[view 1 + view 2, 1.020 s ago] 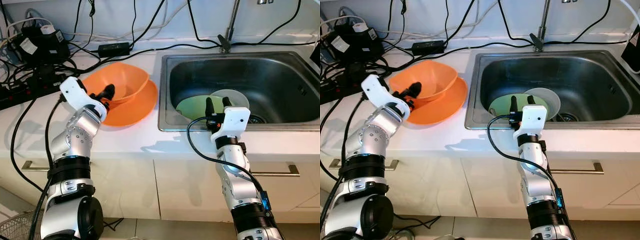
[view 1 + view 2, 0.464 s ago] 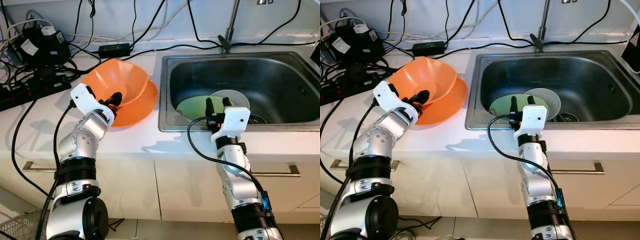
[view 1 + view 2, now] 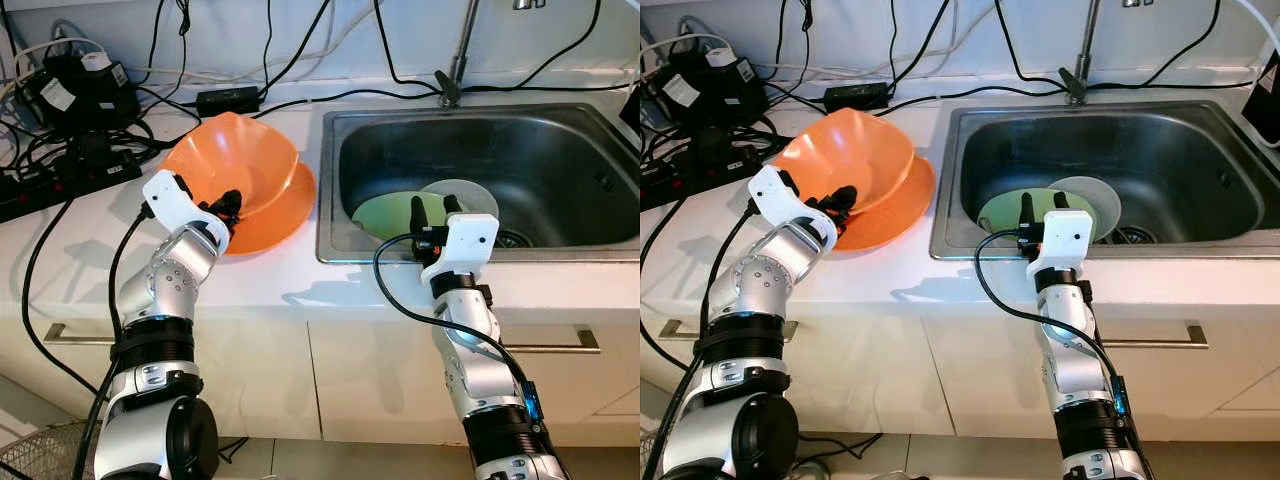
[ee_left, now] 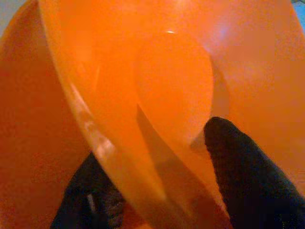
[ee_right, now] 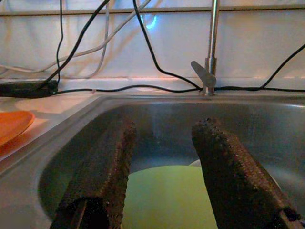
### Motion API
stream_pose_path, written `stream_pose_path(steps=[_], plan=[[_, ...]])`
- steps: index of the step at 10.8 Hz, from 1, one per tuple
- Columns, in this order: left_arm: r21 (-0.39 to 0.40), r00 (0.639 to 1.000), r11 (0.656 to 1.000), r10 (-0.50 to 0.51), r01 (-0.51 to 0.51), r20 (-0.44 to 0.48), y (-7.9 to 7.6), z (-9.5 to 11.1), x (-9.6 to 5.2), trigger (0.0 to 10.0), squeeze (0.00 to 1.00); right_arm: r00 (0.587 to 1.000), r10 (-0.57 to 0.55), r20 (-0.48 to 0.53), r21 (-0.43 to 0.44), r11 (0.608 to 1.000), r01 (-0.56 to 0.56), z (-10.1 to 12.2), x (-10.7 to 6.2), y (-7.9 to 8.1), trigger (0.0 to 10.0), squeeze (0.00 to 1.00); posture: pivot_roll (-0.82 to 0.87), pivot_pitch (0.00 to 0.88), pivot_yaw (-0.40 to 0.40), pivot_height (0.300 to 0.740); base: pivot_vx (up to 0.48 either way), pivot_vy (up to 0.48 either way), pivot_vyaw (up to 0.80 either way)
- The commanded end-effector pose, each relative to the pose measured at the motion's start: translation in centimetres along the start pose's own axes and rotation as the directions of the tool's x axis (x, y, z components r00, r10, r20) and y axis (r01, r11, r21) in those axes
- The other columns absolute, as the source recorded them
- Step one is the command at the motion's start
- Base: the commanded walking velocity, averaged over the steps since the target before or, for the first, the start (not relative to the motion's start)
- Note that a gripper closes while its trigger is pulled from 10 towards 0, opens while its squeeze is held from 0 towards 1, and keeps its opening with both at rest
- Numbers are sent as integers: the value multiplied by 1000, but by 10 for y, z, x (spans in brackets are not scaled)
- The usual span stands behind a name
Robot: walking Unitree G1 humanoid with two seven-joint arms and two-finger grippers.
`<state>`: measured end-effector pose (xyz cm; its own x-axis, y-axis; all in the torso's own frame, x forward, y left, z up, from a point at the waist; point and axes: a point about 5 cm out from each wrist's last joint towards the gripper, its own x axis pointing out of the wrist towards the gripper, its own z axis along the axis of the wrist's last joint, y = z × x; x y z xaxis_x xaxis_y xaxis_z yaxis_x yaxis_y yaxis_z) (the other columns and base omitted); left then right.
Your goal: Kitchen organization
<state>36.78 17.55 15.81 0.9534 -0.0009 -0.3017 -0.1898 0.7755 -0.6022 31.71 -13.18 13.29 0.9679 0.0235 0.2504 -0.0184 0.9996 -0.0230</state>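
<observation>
A white kitchen countertop (image 3: 260, 285) runs across the scene, with a rectangular stainless steel sink (image 3: 560, 140) set into it on the robot's right and a tangle of black power cables and adapters (image 3: 75, 90) against the wall on its left. Between the cables and the sink sits a shallow orange plastic plate (image 3: 285, 205), and resting on it is a deep orange plastic bowl (image 3: 235, 160), tipped up on its edge so that its open side faces the robot. The left gripper (image 3: 226, 206) is at the bowl's near rim, open around it; in the left wrist view one black finger (image 4: 248, 176) lies inside the bowl and the other sits outside the wall (image 4: 90, 195), with the orange rim loose between them. The silver left arm (image 3: 165, 290) rises from below the counter edge to reach it. The right gripper (image 3: 432, 208) hovers just over the near edge of the sink, its two black fingers spread apart and holding nothing, pointing into the basin. Below the fingers, on the sink floor, lies a pale green round plate (image 3: 395, 212), with a smaller pale grey round dish (image 3: 470, 192) partly overlapping it on the side nearer the drain. A slim metal tap (image 3: 458, 60) stands at the back of the sink. White cabinet fronts with metal bar handles (image 3: 570, 345) sit below the counter.
</observation>
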Motion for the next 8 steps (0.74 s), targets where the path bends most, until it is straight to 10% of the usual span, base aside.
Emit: stream_pose_path(steps=[1, 8], plan=[[15, 999, 999, 36, -36, -3, 7, -2, -1, 0, 0, 999, 5, -49, -6, 1000, -6, -8, -3, 0, 10000, 0, 6, 0, 105, 740, 0, 0, 0], [12, 1000, 1000, 12, -13, 26, 0, -1, -1, 0, 0, 999, -3, -49, -14, 1000, 3, -6, 1, -4, 10000, 0, 12, 0, 106, 740, 0, 0, 0]])
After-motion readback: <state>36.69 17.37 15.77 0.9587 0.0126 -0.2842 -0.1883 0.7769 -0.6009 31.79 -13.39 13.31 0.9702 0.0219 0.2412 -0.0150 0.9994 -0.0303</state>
